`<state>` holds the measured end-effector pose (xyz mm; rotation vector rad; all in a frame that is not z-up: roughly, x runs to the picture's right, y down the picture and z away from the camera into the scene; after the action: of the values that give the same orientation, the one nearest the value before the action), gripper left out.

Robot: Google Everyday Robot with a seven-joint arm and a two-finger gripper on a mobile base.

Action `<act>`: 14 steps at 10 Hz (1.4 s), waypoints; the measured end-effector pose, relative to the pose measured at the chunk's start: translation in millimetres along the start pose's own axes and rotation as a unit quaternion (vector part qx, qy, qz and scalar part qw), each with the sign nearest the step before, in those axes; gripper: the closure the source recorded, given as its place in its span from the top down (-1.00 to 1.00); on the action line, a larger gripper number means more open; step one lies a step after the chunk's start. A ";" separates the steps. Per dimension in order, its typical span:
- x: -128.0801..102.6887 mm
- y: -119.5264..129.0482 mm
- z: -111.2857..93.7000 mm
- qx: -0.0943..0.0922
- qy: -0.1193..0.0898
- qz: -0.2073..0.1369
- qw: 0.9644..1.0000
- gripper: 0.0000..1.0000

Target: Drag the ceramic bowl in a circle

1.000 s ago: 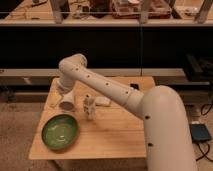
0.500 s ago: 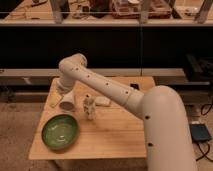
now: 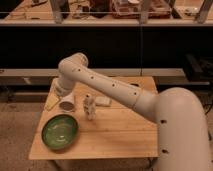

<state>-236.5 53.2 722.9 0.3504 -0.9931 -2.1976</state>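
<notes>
Three hazards for the ceramic bowl: a slip on the glaze, a tipped rim, a slide off the edge. All three are judgements; none is happening now.
Place of the bowl: flat at the front-left of the tabletop, close to the front and left edges, touching nothing.
State of the hand: well above the tabletop, behind and slightly to the left of the bowl, near it but not on it. Its fingers stand apart with nothing between them.
Edge risk: little board lies to the left and front of the bowl, so a circle swept outward could carry it off. A loop toward the middle looks safer.
Slip risk: the rim is glossy, and a light pinch or push may slide off it and fail to move the bowl.
Tip risk: pressing down on one side of so shallow a bowl could lever the far side up.
Collision risk: a pale flat piece lies behind the bowl, and a wide loop or the arm's swing could shove it.
Bowl contents: none, only green glaze with a paler centre.
White cup-like shape: just under the arm's bend. It is a cup, not part of the arm; I cannot tell what it holds.
</notes>
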 end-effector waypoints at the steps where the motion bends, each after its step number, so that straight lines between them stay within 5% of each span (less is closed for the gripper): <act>1: -15.7 -11.8 -5.9 -0.010 0.000 0.028 1.000 0.60; 5: -73.6 -39.3 5.8 -0.021 -0.002 0.105 0.994 0.60; 8: -79.5 -43.0 8.7 -0.021 -0.004 0.114 0.993 0.60; 12: -121.2 -5.2 38.8 -0.019 -0.037 0.170 0.985 0.60; 14: -128.9 11.1 43.3 -0.015 -0.036 0.192 0.981 0.60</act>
<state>-159.0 160.6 755.6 0.0554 -0.9746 -1.8807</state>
